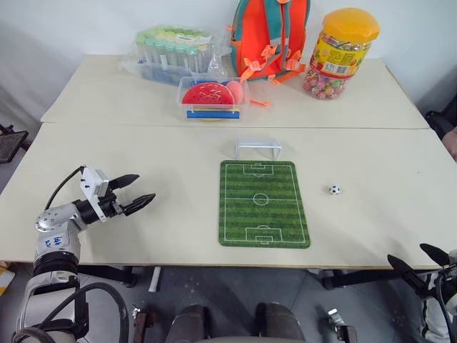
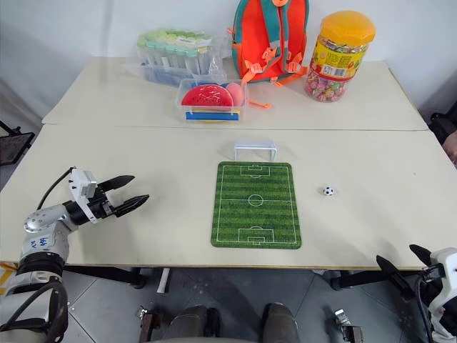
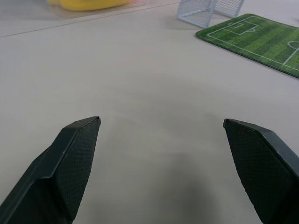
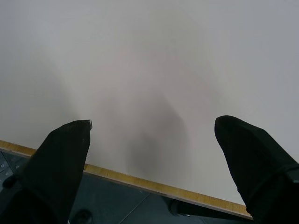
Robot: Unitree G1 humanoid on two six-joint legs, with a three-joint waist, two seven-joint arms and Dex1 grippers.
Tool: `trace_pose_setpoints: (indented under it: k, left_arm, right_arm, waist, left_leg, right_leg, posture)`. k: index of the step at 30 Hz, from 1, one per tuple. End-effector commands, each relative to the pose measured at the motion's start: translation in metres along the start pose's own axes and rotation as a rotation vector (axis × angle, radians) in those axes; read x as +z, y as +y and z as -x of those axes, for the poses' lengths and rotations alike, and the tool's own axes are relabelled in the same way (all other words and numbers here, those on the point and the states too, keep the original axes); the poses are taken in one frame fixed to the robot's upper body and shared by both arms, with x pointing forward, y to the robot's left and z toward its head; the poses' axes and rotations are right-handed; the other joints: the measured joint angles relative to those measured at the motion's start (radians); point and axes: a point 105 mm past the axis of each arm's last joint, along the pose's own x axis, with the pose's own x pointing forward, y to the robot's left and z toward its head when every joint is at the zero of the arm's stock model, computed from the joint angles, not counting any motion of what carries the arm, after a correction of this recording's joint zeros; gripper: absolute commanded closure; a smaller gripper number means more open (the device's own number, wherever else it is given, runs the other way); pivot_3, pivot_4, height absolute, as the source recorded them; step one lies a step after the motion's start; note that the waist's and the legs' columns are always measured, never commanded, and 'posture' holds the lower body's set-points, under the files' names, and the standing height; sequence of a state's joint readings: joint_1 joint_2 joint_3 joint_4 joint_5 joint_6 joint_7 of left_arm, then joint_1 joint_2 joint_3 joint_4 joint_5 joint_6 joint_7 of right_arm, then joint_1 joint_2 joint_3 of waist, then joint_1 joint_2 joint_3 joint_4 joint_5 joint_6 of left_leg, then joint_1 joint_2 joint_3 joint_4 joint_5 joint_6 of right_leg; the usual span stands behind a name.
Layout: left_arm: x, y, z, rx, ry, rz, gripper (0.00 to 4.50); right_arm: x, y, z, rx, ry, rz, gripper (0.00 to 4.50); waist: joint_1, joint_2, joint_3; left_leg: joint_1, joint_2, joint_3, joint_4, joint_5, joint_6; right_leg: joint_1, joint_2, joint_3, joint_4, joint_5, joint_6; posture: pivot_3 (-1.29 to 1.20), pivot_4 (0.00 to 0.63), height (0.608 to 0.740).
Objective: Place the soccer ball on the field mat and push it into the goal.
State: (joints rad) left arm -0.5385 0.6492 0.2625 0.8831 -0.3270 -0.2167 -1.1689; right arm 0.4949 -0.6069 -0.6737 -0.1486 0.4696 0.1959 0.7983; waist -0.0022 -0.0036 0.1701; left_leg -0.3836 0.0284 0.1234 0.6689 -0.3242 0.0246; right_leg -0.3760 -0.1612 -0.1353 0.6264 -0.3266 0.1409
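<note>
Right pincer (image 1: 421, 261) hangs at the near desk edge, black fingers spread wide, nothing between them; we read it as the picking arm, being on the ball's side. Left pincer (image 1: 137, 193) hovers over bare desk on the far left, fingers apart, empty, aimed toward the mat, likely parked out of the way. The tiny white soccer ball with black patches (image 1: 334, 190) sits on the pale wooden desk (image 1: 171, 214), just right of the flat green striped field mat with white pitch lines (image 1: 263, 204), not on it. The small white goal frame with pale netting (image 1: 258, 148) touches the mat's far short edge, mouth facing the pitch. We judge nothing done yet.
</note>
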Motion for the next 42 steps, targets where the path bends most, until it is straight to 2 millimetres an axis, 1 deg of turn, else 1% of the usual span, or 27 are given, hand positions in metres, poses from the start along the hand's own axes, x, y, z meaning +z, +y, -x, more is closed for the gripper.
trace_pose_setpoints:
  k: [1,4,8,13,15,17,18,19,23,28,30,32,37,42]
  left_arm:
    - [0.002,0.005,0.006,0.008,0.049,-0.01,0.0]
    - [0.008,0.012,0.003,0.058,0.013,0.019,0.0]
    - [0.011,0.011,0.0,0.048,0.008,0.016,0.0]
    - [0.019,0.007,-0.012,0.02,-0.018,0.002,0.0]
    - [0.024,-0.002,-0.021,-0.04,-0.038,-0.024,0.0]
    - [0.036,-0.012,-0.032,-0.113,-0.111,-0.003,0.0]
    - [0.039,-0.015,-0.036,-0.132,-0.131,0.01,0.0]
    - [0.042,-0.021,-0.04,-0.174,-0.14,-0.013,0.0]
    - [0.052,-0.047,-0.057,-0.33,-0.194,-0.05,0.0]
    - [0.051,-0.06,-0.059,-0.389,-0.188,-0.078,0.0]
    - [0.053,-0.063,-0.057,-0.391,-0.199,-0.08,0.0]
    - [0.054,-0.065,-0.054,-0.388,-0.205,-0.082,0.0]
    - [0.054,-0.068,-0.042,-0.364,-0.206,-0.081,0.0]
    - [0.052,-0.066,-0.034,-0.329,-0.193,-0.081,0.0]
  right_arm:
    - [0.012,-0.003,0.005,-0.009,-0.039,0.026,0.05]
    - [0.013,-0.004,0.006,-0.016,-0.039,0.023,0.05]
    - [0.013,-0.007,0.007,-0.037,-0.026,0.023,0.05]
    - [0.027,-0.004,-0.001,-0.027,-0.023,0.044,0.05]
    - [0.042,0.003,-0.011,0.004,-0.037,0.068,0.05]
    - [0.057,0.013,-0.025,0.053,-0.054,0.08,0.05]
    - [0.061,0.015,-0.029,0.067,-0.056,0.077,0.05]
    - [0.067,0.016,-0.036,0.083,-0.069,0.074,0.05]
    - [0.084,0.021,-0.075,0.154,-0.089,0.107,0.05]
    - [0.09,0.023,-0.11,0.204,-0.093,0.114,0.05]
    - [0.09,0.022,-0.126,0.207,-0.095,0.103,0.05]
    - [0.089,0.023,-0.137,0.223,-0.094,0.101,0.05]
    - [0.089,0.027,-0.155,0.264,-0.1,0.106,0.05]
    - [0.084,0.032,-0.163,0.304,-0.079,0.105,0.05]
  waist:
    - [0.0,0.0,0.0]
    - [0.0,0.0,0.0]
    - [0.0,0.0,0.0]
    - [0.0,0.0,0.0]
    - [0.0,0.0,0.0]
    - [0.0,0.0,0.0]
    - [0.0,0.0,0.0]
    - [-0.001,0.0,0.0]
    - [-0.002,-0.001,0.0]
    - [-0.002,-0.001,0.0]
    - [-0.003,-0.001,0.0]
    - [-0.002,-0.001,0.0]
    - [-0.001,-0.001,0.001]
    - [-0.002,-0.001,0.001]
  left_leg:
    - [0.0,0.0,0.0,0.0,0.0,0.0]
    - [0.0,0.0,0.0,0.0,0.0,0.0]
    - [0.0,0.0,0.0,0.0,0.0,0.0]
    - [0.0,0.0,0.0,0.0,0.0,0.0]
    - [0.0,0.0,0.0,0.001,0.0,0.0]
    - [0.0,0.0,0.0,0.001,0.0,0.0]
    - [0.0,0.0,0.0,0.002,0.0,0.0]
    - [0.0,0.001,0.0,0.003,0.0,0.0]
    - [-0.002,0.0,0.0,0.005,0.0,0.0]
    - [-0.003,0.0,-0.001,0.007,0.0,0.0]
    - [-0.004,0.0,-0.001,0.008,0.0,0.0]
    - [-0.004,0.0,-0.001,0.009,0.0,0.0]
    - [-0.004,0.001,-0.002,0.009,0.0,0.0]
    - [-0.005,0.001,-0.003,0.009,0.0,0.0]
  right_leg:
    - [0.0,0.0,0.0,0.0,0.0,0.0]
    - [0.0,0.0,0.0,0.0,0.0,0.0]
    - [0.0,0.0,0.0,0.0,0.0,0.0]
    - [0.0,0.0,0.0,0.0,0.0,0.0]
    - [0.0,0.0,0.0,0.001,0.0,0.0]
    - [0.0,0.0,0.0,0.001,0.0,0.0]
    - [0.0,0.0,0.0,0.001,0.0,0.0]
    - [0.0,0.0,0.0,0.001,0.0,0.0]
    - [0.0,0.001,0.0,0.001,0.0,0.0]
    - [-0.001,0.002,-0.001,0.002,0.0,0.0]
    - [-0.001,0.002,-0.001,0.002,0.0,0.0]
    - [-0.001,0.002,-0.001,0.002,0.0,0.0]
    - [-0.001,0.001,-0.001,0.002,0.0,0.0]
    - [-0.001,0.001,-0.002,0.002,0.0,0.0]
  posture:
    - [0.0,0.15,0.74]
    - [0.0,0.15,0.74]
    - [0.0,0.15,0.74]
    - [0.0,0.15,0.74]
    - [0.0,0.15,0.74]
    - [0.0,0.15,0.74]
    - [0.0,0.15,0.74]
    - [0.0,0.15,0.74]
    - [0.0,0.15,0.74]
    - [0.0,0.15,0.74]
    - [0.0,0.15,0.74]
    - [0.0,0.15,0.74]
    - [0.0,0.15,0.74]
    - [0.0,0.15,0.74]
